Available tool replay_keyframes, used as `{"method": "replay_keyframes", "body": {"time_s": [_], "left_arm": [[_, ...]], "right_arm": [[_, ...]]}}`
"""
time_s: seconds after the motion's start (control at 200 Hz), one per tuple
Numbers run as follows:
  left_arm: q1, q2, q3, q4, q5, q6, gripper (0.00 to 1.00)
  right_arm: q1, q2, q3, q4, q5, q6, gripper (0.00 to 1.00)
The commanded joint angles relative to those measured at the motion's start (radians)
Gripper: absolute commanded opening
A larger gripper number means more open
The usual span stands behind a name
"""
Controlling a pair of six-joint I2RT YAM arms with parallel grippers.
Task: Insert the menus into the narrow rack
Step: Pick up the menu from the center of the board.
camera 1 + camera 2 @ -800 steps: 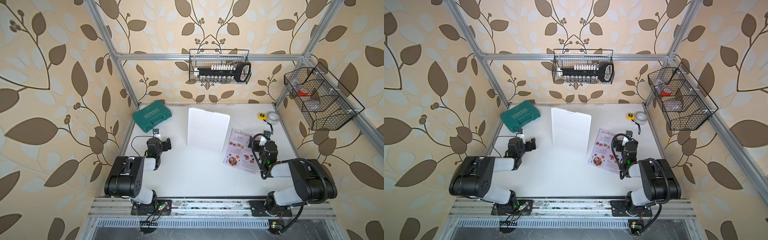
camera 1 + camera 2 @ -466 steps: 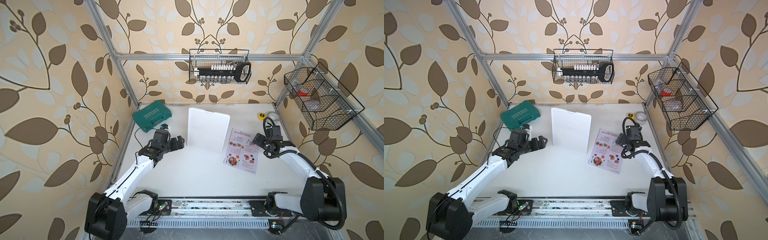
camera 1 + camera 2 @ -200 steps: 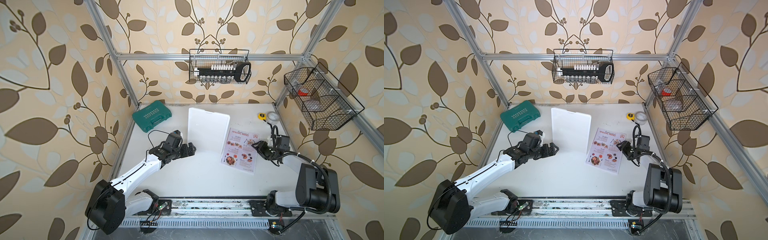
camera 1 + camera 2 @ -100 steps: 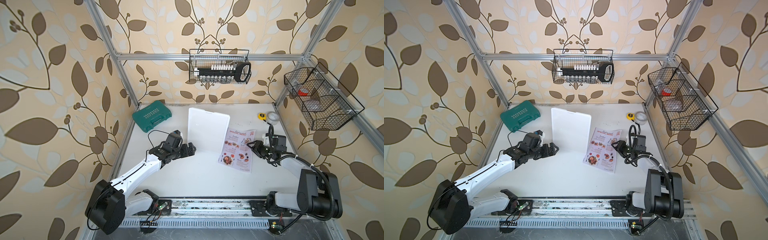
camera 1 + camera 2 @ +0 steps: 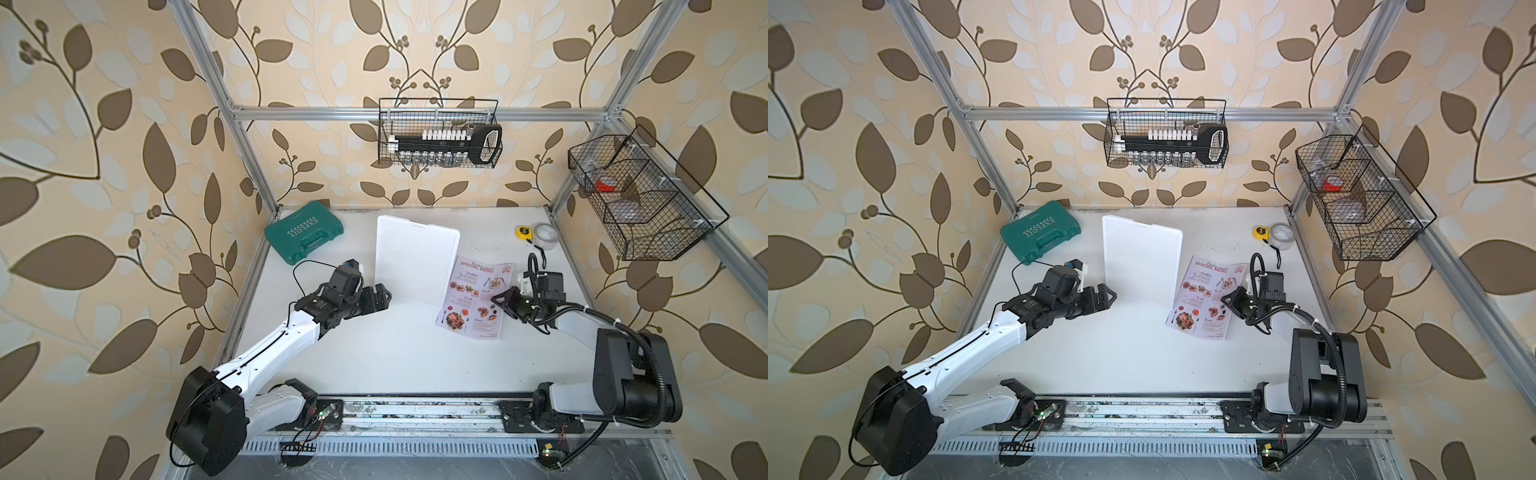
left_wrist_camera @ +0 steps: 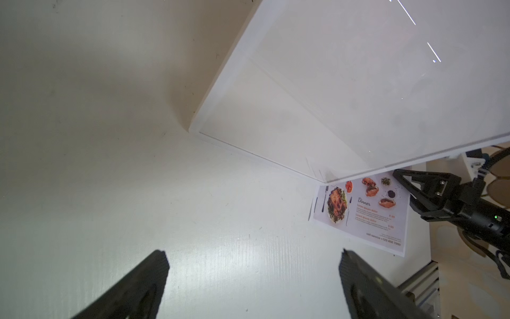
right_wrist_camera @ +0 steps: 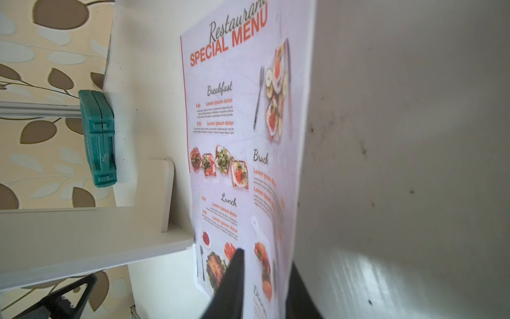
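**Paper menu: thin, floppy, best held by its edge**

Your menu (image 5: 476,297) is one thin sheet. It looks very light and should bend with ease. In both top views it lies right of the middle of the frame, just beside the white rack (image 5: 415,257), which stands up near the middle.

Your right tool (image 5: 498,300) sits at the menu's right edge. In the right wrist view one black finger (image 7: 233,276) is on the printed side and the other is behind the sheet. So I judge the tool is pinched onto that edge. The edge seems lifted a little off the surface (image 5: 395,357).

Your left tool (image 5: 377,297) has its fingers wide apart and holds nothing. It hovers just left of the rack.

A sheet like this will likely droop if you hold it at only one spot. Hold it close to the edge and move slowly. Smooth paper can slip, so pinch it firmly. It may crease or tear if you pull hard. The rack looks stiff and its slot is likely thin, so the first edge must go in straight.
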Motion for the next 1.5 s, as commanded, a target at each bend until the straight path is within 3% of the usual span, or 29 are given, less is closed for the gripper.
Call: {"method": "replay_keyframes", "body": {"time_s": [0.0,0.075,0.445,0.635,0.865,0.98,1.23,1.495], "left_arm": [[-0.002,-0.036,0.071,-0.036,-0.053,0.004,0.99],[-0.003,-0.039,0.109,-0.062,-0.063,0.014,0.99],[0.002,-0.005,0.44,-0.133,-0.085,0.057,0.99],[0.053,0.111,0.662,-0.169,0.052,0.067,0.99],[0.129,0.25,0.869,-0.134,0.258,0.041,0.99],[0.149,0.306,0.927,-0.07,0.328,-0.014,0.99],[0.156,0.396,0.958,0.111,0.452,-0.204,0.99],[0.156,0.433,0.929,0.335,0.487,-0.431,0.99]], "right_arm": [[0.006,-0.038,0.041,-0.052,-0.003,-0.013,0.04],[0.005,-0.084,0.076,-0.12,0.018,-0.028,0.0],[-0.005,-0.284,0.438,-0.399,0.079,-0.042,0.0],[-0.005,-0.236,0.698,-0.432,0.049,-0.032,0.0],[0.001,-0.15,0.918,-0.237,-0.075,0.082,0.0],[0.037,-0.104,0.999,-0.102,-0.081,0.106,0.0],[0.152,0.033,1.101,0.171,-0.012,0.161,0.0],[0.311,0.115,1.103,0.326,0.121,0.164,0.0]]}}
